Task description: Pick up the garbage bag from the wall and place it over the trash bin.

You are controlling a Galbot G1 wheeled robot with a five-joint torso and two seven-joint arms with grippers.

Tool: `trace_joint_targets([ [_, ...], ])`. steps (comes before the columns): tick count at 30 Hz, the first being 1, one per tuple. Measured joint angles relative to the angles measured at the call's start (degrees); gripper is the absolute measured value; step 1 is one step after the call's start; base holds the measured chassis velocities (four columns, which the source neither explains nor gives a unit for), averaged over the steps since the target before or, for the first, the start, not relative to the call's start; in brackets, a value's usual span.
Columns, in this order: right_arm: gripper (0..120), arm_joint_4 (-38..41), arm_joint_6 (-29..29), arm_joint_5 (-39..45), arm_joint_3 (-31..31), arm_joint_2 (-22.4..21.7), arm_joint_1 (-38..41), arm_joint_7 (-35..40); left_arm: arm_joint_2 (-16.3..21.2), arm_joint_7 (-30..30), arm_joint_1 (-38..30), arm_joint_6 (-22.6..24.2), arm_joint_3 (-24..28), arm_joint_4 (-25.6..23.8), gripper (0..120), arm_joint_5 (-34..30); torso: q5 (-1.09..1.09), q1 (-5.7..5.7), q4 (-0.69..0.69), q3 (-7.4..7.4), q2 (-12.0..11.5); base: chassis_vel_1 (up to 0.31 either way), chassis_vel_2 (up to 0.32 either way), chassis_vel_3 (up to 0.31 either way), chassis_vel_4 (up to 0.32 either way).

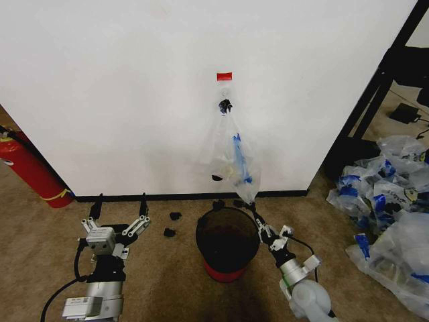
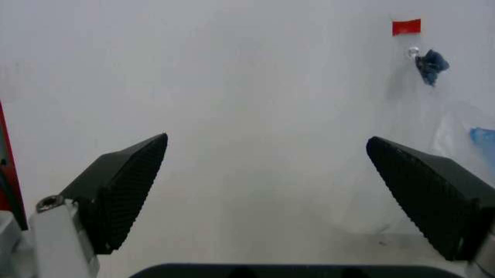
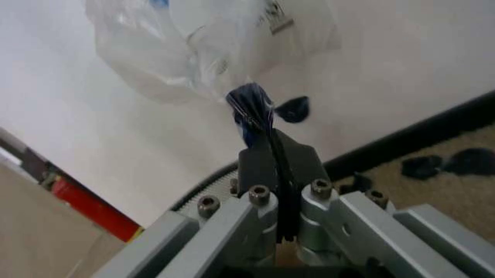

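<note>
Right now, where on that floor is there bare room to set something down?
Bare carpet lies between the left tool, open, and the trash bin, apart from small black scraps. It is crowded on the right, by the heap of plastic bags, and above the bin, where the right tool pinches the garbage bag.

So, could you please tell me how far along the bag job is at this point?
Done: the right gripper has its jaws shut on the bottom corner of the garbage bag.

In hand: the bag hangs from the hook on the wall, just above the trash bin.

Left: lifting it off the hook and fitting it over the bin. The left gripper waits open beside the bin.
</note>
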Motion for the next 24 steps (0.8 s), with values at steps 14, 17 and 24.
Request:
trace_joint_targets([
  [14,0,1.86,2.32,-1.75,0.94,-1.07,1.53,-0.77,0.53,-0.16,0.18,-0.28,-0.54,-0.07,100,-0.24,0.01,0.0,0.01,0.0,0.0,0.0,0.0,0.0,0.0],
  [17,10,5.64,3.63,-9.45,2.5,-4.36,0.01,-1.57,0.91,-0.18,0.06,-0.24,-0.74,0.12,100,-0.64,0.02,0.0,0.01,0.0,-0.02,0.0,0.0,0.0,0.0],
  [24,35,13.92,7.75,-25.47,10.58,-17.88,-4.84,-10.78,1.47,-0.17,-1.05,0.41,-0.63,0.76,100,-0.94,0.02,0.0,-0.02,0.0,-0.02,0.0,0.0,0.0,0.0],
])
